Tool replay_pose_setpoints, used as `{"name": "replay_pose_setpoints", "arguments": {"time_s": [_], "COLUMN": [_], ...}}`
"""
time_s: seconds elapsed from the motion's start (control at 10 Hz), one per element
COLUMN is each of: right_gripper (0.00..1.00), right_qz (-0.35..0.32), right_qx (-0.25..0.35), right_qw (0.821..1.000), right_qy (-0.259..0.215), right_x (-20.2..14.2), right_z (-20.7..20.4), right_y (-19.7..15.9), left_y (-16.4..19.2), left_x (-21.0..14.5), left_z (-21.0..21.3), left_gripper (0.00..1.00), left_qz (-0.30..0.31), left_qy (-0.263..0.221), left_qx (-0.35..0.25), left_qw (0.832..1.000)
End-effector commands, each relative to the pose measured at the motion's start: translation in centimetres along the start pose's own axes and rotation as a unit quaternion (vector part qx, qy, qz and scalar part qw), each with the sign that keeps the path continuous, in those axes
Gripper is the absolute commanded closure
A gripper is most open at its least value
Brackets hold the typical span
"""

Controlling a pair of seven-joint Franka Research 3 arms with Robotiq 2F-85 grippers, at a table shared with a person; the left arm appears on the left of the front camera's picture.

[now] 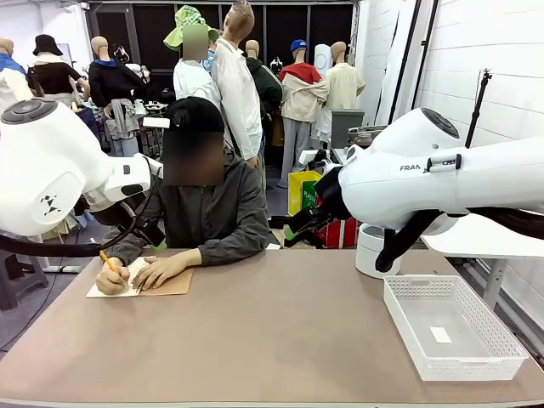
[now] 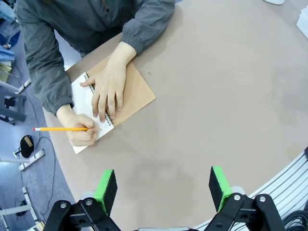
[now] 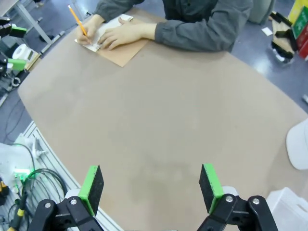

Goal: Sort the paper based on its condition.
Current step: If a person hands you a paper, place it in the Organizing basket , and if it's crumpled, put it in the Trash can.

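Paper in view is one white page (image 2: 83, 98), bound in an open spiral notebook with a tan card cover (image 2: 137, 94). It lies flat at the far left of the bench, just beside the edge where the person sits. One of the person's hands (image 2: 109, 86) rests flat across the spiral. The other (image 2: 79, 131) holds a yellow pencil (image 2: 60, 129) with its tip on the page.

The robot's left hand (image 2: 162, 180) hangs above the bench on the near side of the notebook and well apart from it. Its green-padded fingers stand wide apart with nothing but bare bench top between them. The robot's right hand (image 3: 150, 183) is likewise raised over the middle of the bench, fingers spread wide and gripping nothing. In the front view the left arm's (image 1: 42, 161) bulky white joint sits high at the left. The right arm (image 1: 442, 178) reaches in level from the right, above the bench.

The brown oval bench (image 1: 280, 340) lies bare and wide between the notebook and a white perforated plastic basket (image 1: 463, 367) at the near right, which holds a small white tag (image 1: 440, 334). The bench's curved edge runs close below both hands in the wrist views.

The person's hands cover much of the page, and what is written cannot be read. The right wrist view cuts the basket off at its lower right corner.
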State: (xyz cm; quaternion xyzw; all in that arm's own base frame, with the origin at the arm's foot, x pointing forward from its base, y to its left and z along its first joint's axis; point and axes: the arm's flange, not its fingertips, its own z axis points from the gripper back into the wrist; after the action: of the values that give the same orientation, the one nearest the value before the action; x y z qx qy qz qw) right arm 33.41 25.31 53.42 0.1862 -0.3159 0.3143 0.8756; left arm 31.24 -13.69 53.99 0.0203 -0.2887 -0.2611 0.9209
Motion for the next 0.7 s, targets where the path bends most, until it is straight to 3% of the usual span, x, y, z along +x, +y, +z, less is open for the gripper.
{"name": "replay_pose_setpoints", "arguments": {"time_s": [0.0, 0.3, 0.4, 0.6], "right_gripper": [0.00, 0.00, 0.00, 0.00], "right_qz": [0.018, 0.030, 0.035, 0.019], "right_qx": [0.017, 0.009, 0.004, -0.002], "right_qw": [0.999, 0.999, 0.998, 1.000], "right_qy": [-0.022, -0.041, -0.049, -0.022], "right_x": [-0.95, -1.34, -1.49, -0.51], "right_z": [-1.13, -1.27, -1.22, -0.55], "right_y": [-0.74, -0.50, -0.45, -0.07], "left_y": [-0.64, -0.77, -0.49, -0.49], "left_x": [-0.30, -0.40, 0.12, 0.12], "left_z": [0.65, 0.80, 0.90, 0.90], "left_gripper": [0.00, 0.00, 0.00, 0.00], "left_qz": [0.015, 0.032, 0.005, 0.005], "left_qy": [-0.007, -0.022, -0.009, -0.009], "left_qx": [0.027, 0.047, 0.017, 0.017], "left_qw": [0.999, 0.998, 1.000, 1.000]}}
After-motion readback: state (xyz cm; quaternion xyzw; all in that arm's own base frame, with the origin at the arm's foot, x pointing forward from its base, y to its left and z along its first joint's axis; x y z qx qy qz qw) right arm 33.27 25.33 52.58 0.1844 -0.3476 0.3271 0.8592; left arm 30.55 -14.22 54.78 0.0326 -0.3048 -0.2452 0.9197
